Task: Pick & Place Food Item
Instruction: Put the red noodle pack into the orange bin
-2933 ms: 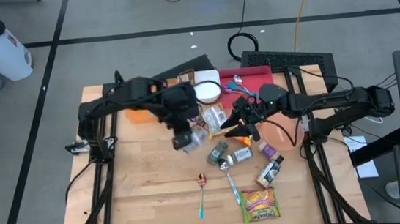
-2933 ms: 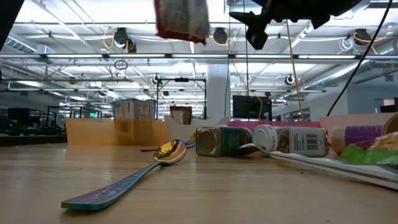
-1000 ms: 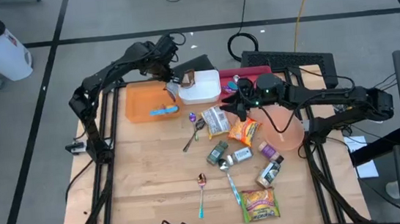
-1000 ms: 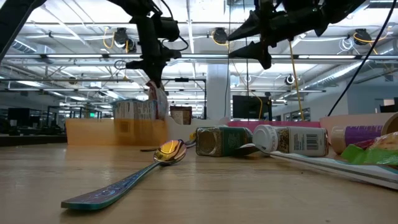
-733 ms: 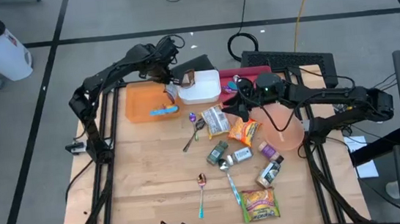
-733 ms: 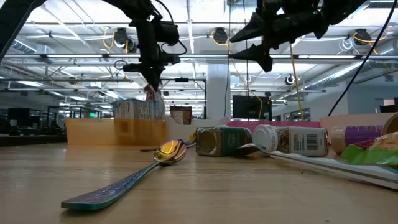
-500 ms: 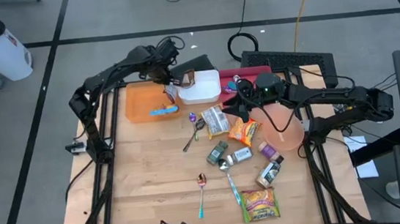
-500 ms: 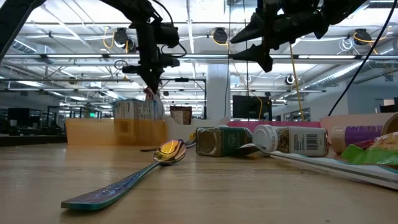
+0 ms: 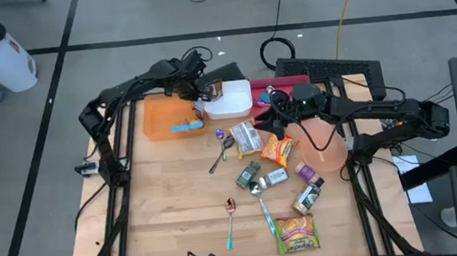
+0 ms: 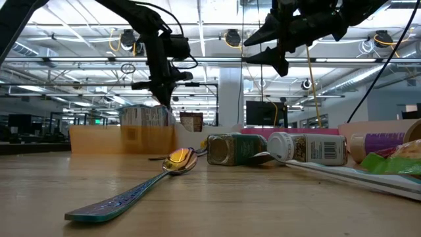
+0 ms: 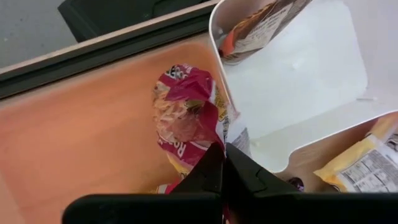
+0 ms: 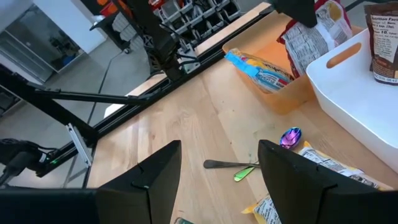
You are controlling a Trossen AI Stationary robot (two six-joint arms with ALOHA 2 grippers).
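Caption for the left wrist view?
Left pincer shut on a crinkled red snack packet over the orange tray, beside the white bin.

You see a pale wood-plank table (image 9: 169,209), matt with visible grain. The orange bin (image 9: 159,118) and white tray (image 9: 233,102) look like smooth plastic. The red snack packet (image 11: 186,121) is crinkled, glossy film. The spoon (image 10: 172,162) has a mirror-bright metal bowl. 2 jars (image 10: 309,149) look like clear glass or plastic with paper labels.
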